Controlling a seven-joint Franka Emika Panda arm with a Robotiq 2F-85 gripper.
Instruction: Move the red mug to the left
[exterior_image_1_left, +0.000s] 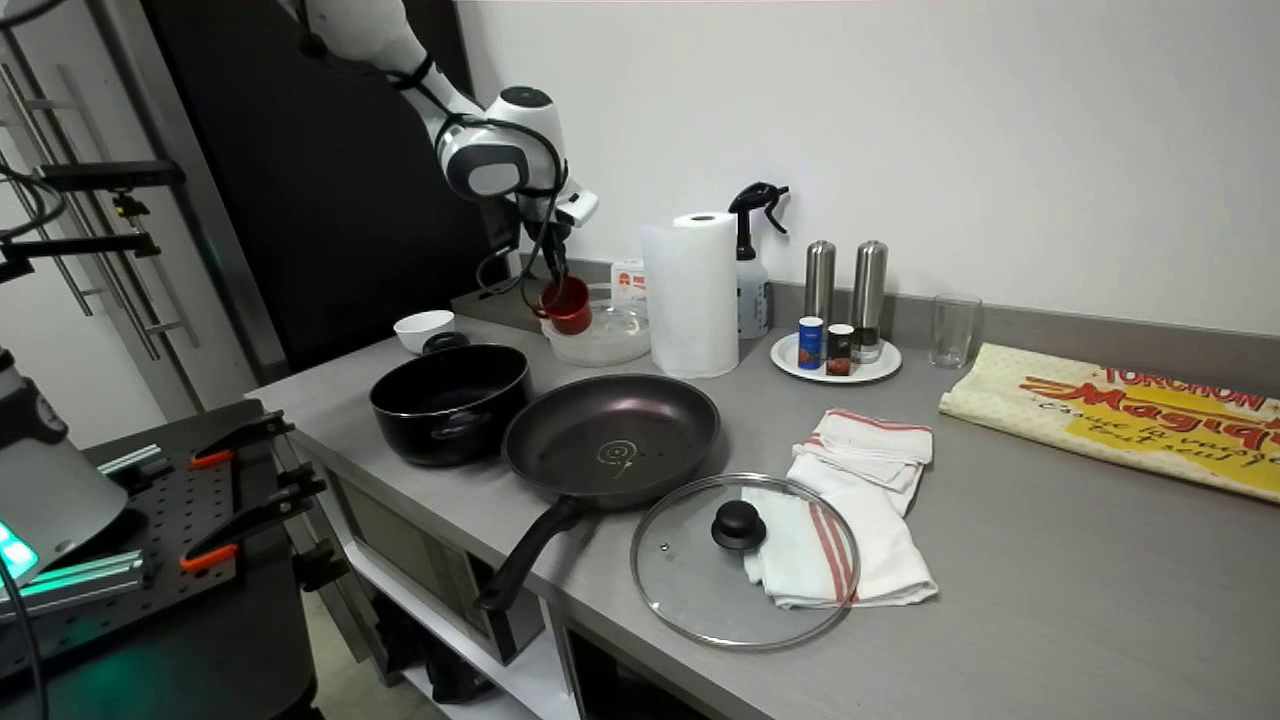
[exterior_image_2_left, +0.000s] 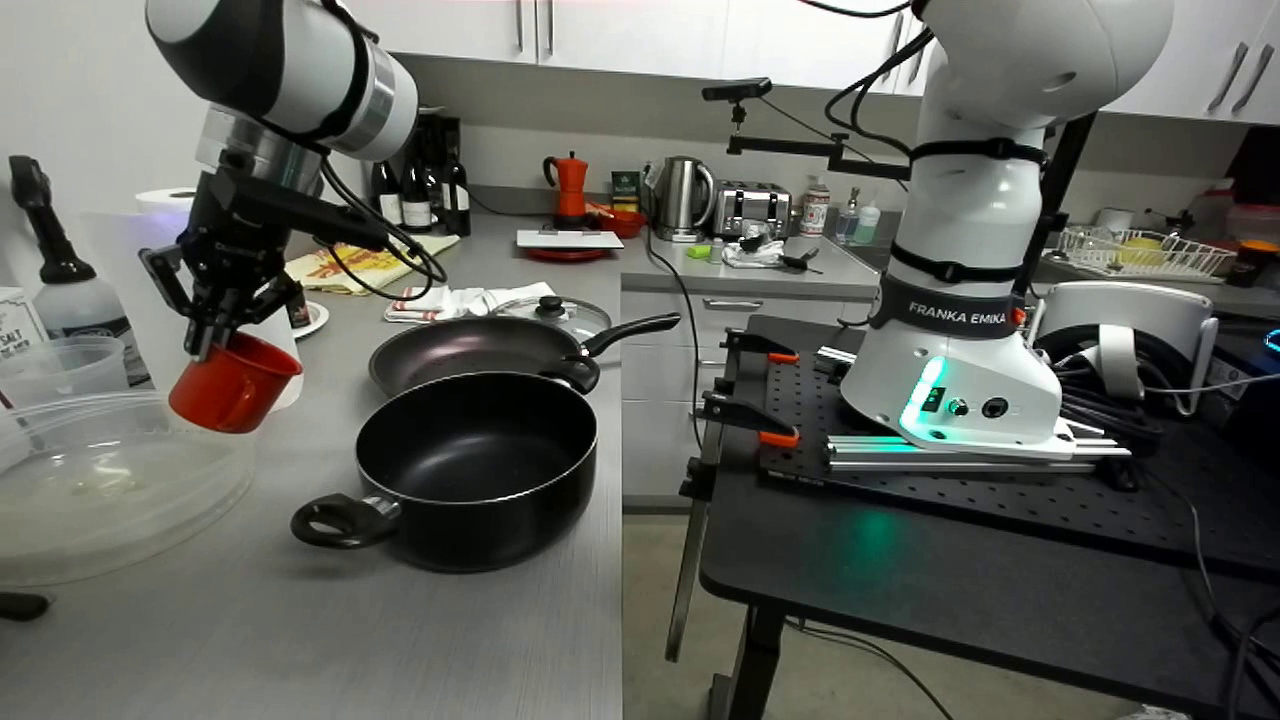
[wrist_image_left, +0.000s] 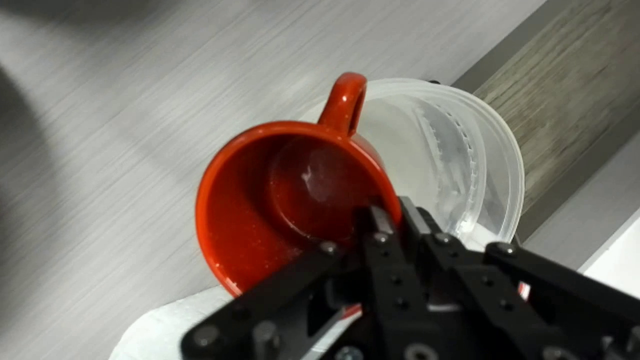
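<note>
The red mug (exterior_image_1_left: 570, 310) hangs tilted from my gripper (exterior_image_1_left: 558, 268), held above the counter beside the clear plastic container (exterior_image_1_left: 600, 338). In an exterior view the mug (exterior_image_2_left: 235, 385) is tilted, and my gripper (exterior_image_2_left: 210, 340) grips its rim from above. In the wrist view my gripper (wrist_image_left: 397, 215) is shut on the wall of the mug (wrist_image_left: 295, 185), with one finger inside and one outside. The mug's inside looks empty. Its handle points up in the wrist view, toward the clear container (wrist_image_left: 400, 130). The lower rim is partly hidden behind the gripper.
A paper towel roll (exterior_image_1_left: 697, 300) stands close to the clear container. A black pot (exterior_image_1_left: 450, 405), a frying pan (exterior_image_1_left: 610, 440) and a glass lid (exterior_image_1_left: 745, 570) lie along the counter's front edge. A white bowl (exterior_image_1_left: 424, 328) sits at the counter's far end.
</note>
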